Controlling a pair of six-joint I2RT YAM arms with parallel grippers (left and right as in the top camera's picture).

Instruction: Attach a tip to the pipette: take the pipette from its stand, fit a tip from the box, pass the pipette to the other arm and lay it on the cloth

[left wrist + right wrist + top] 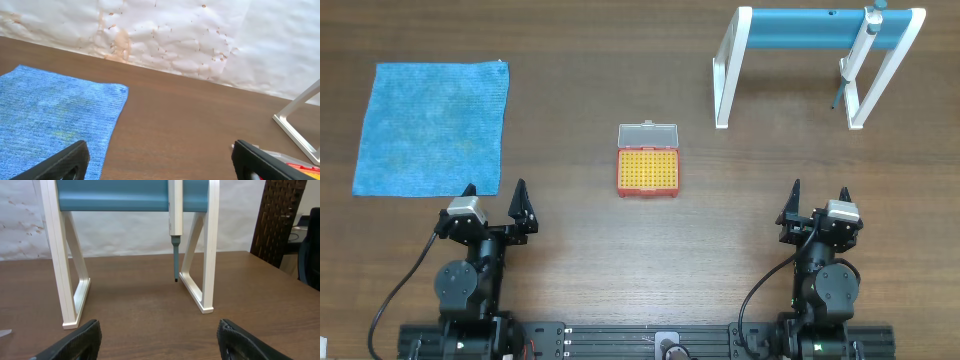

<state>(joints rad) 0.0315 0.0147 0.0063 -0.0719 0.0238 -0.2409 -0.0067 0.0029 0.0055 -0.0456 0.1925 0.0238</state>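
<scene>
Plainly nothing has been taken up yet: the pipette [855, 55] hangs in the stand [800, 27] at the far right of the table [720, 250], close beside the stand's right-hand leg, its bare nose pointing down and clear of the wood. The tip box [648, 170] sits mid-table with its lid open, and the cloth [432, 130] lies flat at the far left. Both claws are spread wide and hold nothing; the right gripper [820, 188] is near its base facing the stand, and the left gripper [495, 188] is near its own base, just short of the cloth's near edge. The main hazard, as I judge it, is the pick. With the pipette so near the leg, a finger could catch the frame and shove or tip the stand. A shallow or off-centre grip might let the pipette swing or slip as it lifts out. Later, pressing into the loose box off-axis could slide it or miss a tip.
</scene>
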